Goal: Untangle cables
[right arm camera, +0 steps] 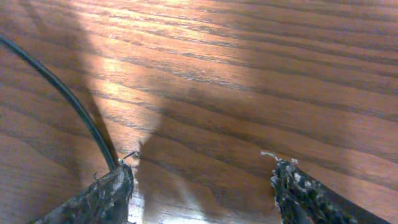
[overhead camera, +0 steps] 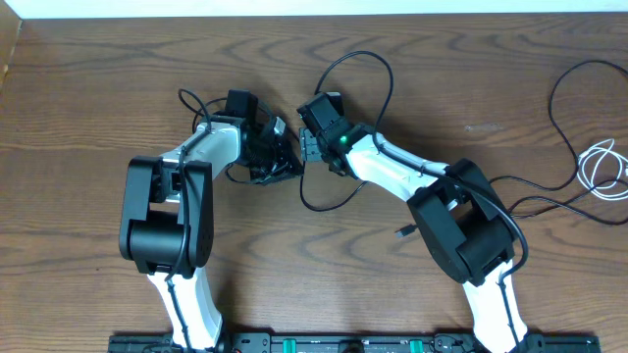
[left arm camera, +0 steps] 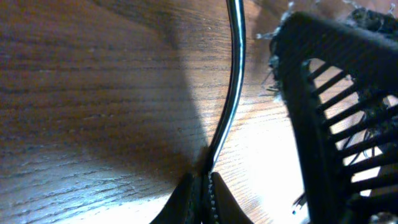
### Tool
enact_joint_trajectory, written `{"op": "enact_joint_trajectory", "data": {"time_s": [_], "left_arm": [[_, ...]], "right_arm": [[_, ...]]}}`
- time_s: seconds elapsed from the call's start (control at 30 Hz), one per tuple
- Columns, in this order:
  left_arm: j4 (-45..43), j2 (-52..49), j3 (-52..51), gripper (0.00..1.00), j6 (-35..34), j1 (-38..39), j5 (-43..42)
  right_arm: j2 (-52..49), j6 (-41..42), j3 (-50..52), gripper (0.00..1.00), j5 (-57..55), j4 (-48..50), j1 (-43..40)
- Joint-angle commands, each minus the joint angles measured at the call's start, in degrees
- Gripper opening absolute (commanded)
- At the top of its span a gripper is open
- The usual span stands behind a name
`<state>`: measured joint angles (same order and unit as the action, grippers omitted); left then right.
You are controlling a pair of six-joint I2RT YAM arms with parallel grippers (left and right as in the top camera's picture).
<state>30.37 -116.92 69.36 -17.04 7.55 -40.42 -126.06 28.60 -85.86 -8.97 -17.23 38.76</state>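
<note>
- Cables lie in two groups on the table point(overhead camera: 88, 98). One black cable point(left arm camera: 235, 62) is at the left gripper point(left arm camera: 202, 186). A white cable point(overhead camera: 587, 165) and a second black cable point(overhead camera: 552, 103) lie well to the right of that gripper, near the table edge, and no arm touches them.
- The left gripper is fully closed with the black cable pinched at its tips. The cable rises away from the tips in a smooth curve over the wood. My reading is that this hold anchors one point of the cable so the rest can be pulled or sorted against it.
- The right gripper point(right arm camera: 205, 190) sits just right of the left gripper, nearly tip to tip, with its jaws wide apart and nothing between them.
- In the right wrist view the black cable runs down to the outside of one finger point(right arm camera: 106, 196), touching or just beside it and not inside the gap. The open jaws look ready for a second hold close to the anchor.
- Right of the left gripper the same cable seems to form loose loops, with a small plug point(overhead camera: 403, 232) by the right arm. Whether any loop is knotted is not visible.
- Judged from this, the untangling is at an early or middle stage.
</note>
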Motion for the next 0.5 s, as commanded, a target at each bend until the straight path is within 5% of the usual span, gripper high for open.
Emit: {"op": "enact_joint_trajectory", "data": {"time_s": [0.0, 0.23, 0.47], "left_arm": [[0.96, -2.34, -1.62, 0.07, 1.55, 0.13, 4.85], [1.68, -2.34, -1.64, 0.07, 2.21, 0.11, 5.09], [2.69, -2.34, -1.64, 0.07, 3.08, -1.75, 5.97]], "right_arm": [[-1.75, -5.01, 0.28, 0.7, 0.57, 0.61, 1.36], [-5.51, -7.93, 0.28, 0.71, 0.24, 5.51, 3.13], [-6.08, -7.89, 0.28, 0.53, 0.28, 6.1, 3.02]]}}
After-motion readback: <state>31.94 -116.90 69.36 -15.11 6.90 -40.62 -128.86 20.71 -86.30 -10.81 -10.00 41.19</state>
